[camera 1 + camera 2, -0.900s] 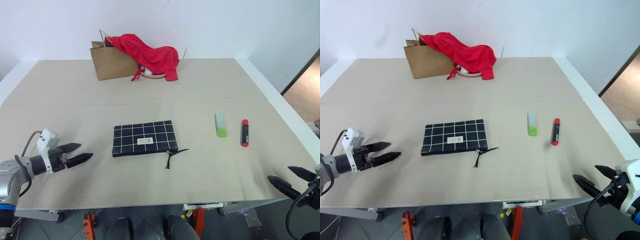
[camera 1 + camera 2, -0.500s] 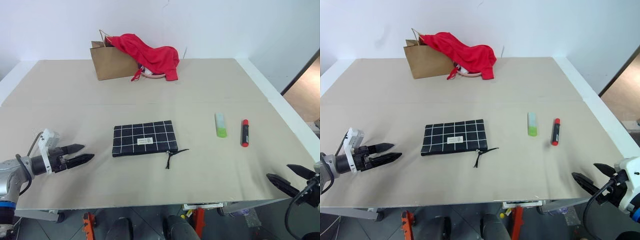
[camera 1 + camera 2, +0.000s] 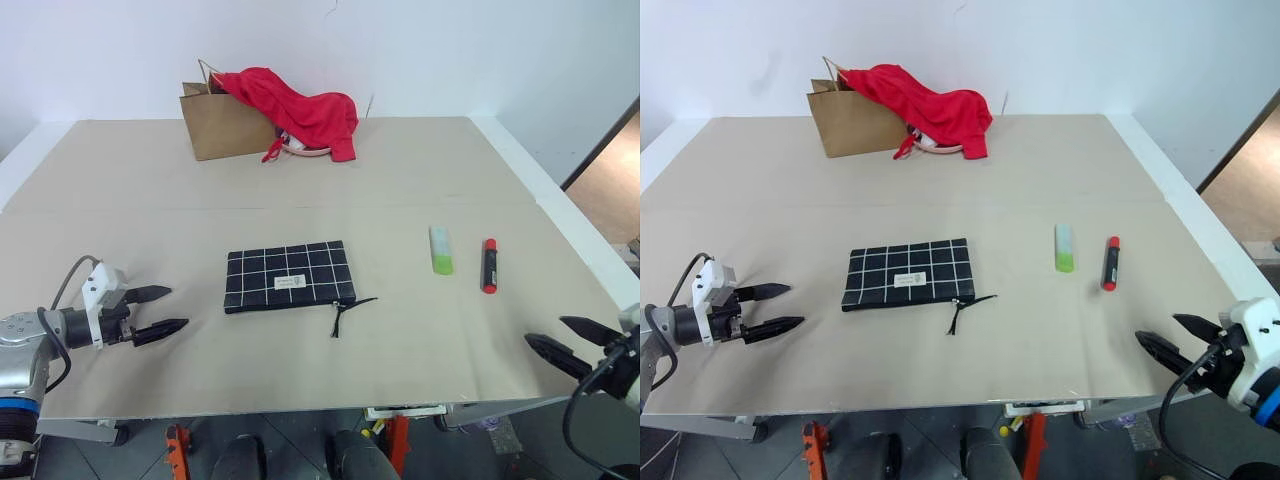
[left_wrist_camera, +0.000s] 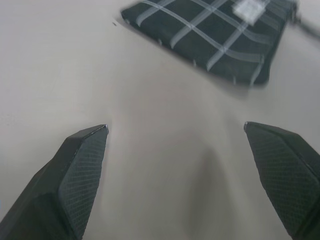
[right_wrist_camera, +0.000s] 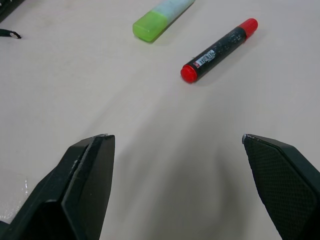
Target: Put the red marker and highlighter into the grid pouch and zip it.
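Note:
The grid pouch (image 3: 289, 276) lies flat mid-table, its zipper cord trailing toward the front; it also shows in the left wrist view (image 4: 215, 37). To its right the highlighter (image 3: 441, 250) and the red marker (image 3: 489, 265) lie side by side, a small gap between them. My left gripper (image 3: 178, 307) hovers open over the table left of the pouch, pointing at it, nothing between its fingers. My right gripper (image 3: 545, 330) is open at the table's front right edge, pointing toward the marker (image 5: 220, 50) and highlighter (image 5: 162, 17), well short of both.
A brown paper bag (image 3: 220, 125) with a red cloth (image 3: 300, 110) draped over it stands at the back of the table. The beige table (image 3: 400, 180) has bare room around the pouch and pens. Its front edge runs just below both grippers.
My left gripper's fingers have spread wider apart. My right gripper has edged inward over the table's front edge. The pouch, highlighter and marker have not moved.

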Available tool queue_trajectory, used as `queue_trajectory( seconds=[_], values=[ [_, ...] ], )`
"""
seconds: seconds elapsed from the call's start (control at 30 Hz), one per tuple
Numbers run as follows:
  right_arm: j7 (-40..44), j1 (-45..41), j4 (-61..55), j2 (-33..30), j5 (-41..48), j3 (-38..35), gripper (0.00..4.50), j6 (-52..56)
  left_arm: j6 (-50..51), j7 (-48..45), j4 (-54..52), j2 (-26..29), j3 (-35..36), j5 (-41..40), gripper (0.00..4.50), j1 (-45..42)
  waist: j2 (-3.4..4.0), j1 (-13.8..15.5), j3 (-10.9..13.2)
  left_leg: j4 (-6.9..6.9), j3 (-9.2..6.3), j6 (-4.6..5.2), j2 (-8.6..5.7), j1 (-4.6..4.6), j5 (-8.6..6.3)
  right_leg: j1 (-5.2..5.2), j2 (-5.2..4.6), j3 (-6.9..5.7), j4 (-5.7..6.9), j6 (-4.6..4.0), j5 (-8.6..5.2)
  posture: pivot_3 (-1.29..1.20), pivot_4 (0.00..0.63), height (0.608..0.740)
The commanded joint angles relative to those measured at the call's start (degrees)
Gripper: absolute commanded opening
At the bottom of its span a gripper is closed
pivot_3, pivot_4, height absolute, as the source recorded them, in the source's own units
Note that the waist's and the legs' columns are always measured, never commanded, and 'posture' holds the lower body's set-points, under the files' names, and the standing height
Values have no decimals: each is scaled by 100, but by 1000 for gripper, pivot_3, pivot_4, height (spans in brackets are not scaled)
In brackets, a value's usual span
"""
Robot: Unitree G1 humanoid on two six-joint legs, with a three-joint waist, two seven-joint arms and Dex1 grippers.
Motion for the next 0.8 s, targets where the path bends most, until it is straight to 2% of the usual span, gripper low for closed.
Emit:
queue_trajectory(
  seconds=[0.03,0.1,0.13,0.23,0.33,0.47,0.57,0.8],
  values=[
    [-7,-600,-208,-191,510,165,2512,337,-968,-150,29,-26,67,123,4500,-244,0,3,0,2,-1,0,0,-1,0,1,0,-1,0,1,1,0,150,740],
    [14,-863,-280,-211,651,393,1550,479,-1046,-227,-57,-1,-42,156,4500,-257,1,3,0,14,2,1,1,-2,0,1,0,0,0,3,9,0,150,740],
    [22,-1033,-343,-216,717,576,1355,551,-1072,-269,-113,9,-100,185,4500,-266,1,3,0,17,2,1,1,-2,0,2,0,0,0,3,10,0,150,740],
    [24,-1552,-508,-248,785,1214,133,673,-1301,-342,-197,45,-266,359,4500,-283,1,-12,0,20,6,1,4,-3,0,2,5,8,0,9,14,0,150,740],
    [29,-2184,-632,-181,759,1992,52,761,-1679,-269,-62,80,-488,718,4500,-378,2,-13,1,21,6,1,7,-3,0,1,10,8,1,7,16,0,150,740],
    [-415,-3799,-269,414,-13,3622,52,674,-2406,-58,318,-37,-852,1248,4500,-635,2,-16,1,31,8,2,22,-5,1,-4,23,4,1,-6,30,0,150,740],
    [-399,-4553,-45,692,-572,4567,52,541,-3003,188,465,-173,-1094,1597,4500,-763,7,-4,-1,32,5,5,19,-7,3,-3,23,2,4,-5,28,0,150,740],
    [-169,-5176,602,862,-1493,5608,52,-7,-3720,741,652,-449,-1369,1949,4500,-916,29,125,-13,42,6,5,0,-12,2,1,5,4,9,-8,32,0,150,740]
  ],
)
